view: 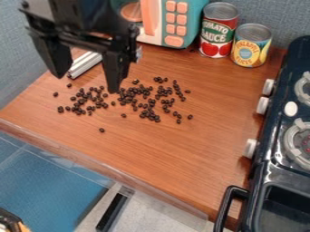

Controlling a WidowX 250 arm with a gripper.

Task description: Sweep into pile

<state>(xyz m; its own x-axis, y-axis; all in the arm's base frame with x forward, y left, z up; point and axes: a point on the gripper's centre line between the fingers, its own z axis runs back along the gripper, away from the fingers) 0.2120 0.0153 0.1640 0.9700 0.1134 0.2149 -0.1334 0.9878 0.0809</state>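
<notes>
Red-labelled can (218, 32) behind scattered beans (123, 99).

Open bench (176, 156) spreads in front of the dark beans (149, 114); the toy stove (271, 174) walls off one side, two cans (218, 29) and a toy microwave (195, 16) the back.

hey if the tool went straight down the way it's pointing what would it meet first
Probably the small dark beans, or the wooden counter beneath them; exactly where it would land is unclear.
</notes>
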